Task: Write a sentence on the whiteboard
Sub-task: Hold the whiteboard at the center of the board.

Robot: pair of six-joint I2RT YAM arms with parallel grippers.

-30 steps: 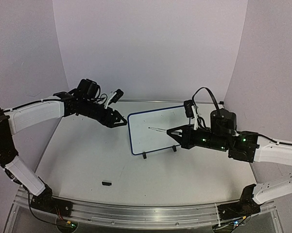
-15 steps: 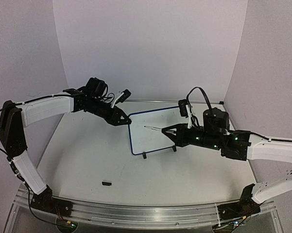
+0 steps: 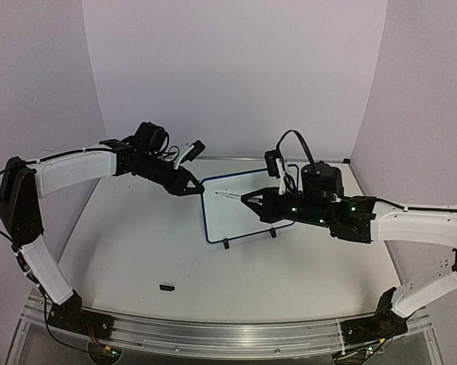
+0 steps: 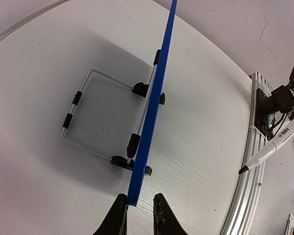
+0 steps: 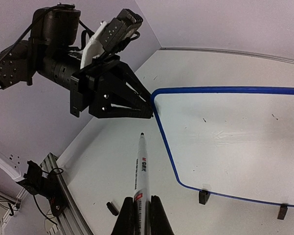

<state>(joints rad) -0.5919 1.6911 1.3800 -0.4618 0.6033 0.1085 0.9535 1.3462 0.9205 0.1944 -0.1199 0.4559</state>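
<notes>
The whiteboard (image 3: 239,217) stands tilted at mid-table on two black feet. Its face is blank in the right wrist view (image 5: 230,142), with only a few specks; no sentence shows. My left gripper (image 3: 192,188) is open, its jaws astride the board's upper-left corner. In the left wrist view the blue rim (image 4: 151,112) runs edge-on between the fingers (image 4: 118,215), against the left one, with a gap to the right one. My right gripper (image 5: 143,215) is shut on a black-and-white marker (image 5: 142,171), whose tip hangs just off the board's left edge (image 3: 217,192).
A small black marker cap (image 3: 166,287) lies on the table near the front, left of centre. The board's wire stand (image 4: 80,98) spreads behind it. An aluminium rail (image 3: 213,334) runs along the near table edge. Purple walls close in the back and sides.
My left gripper has moved right to the board's upper-left corner. My right gripper has carried the marker left across the board face, toward its left edge.
</notes>
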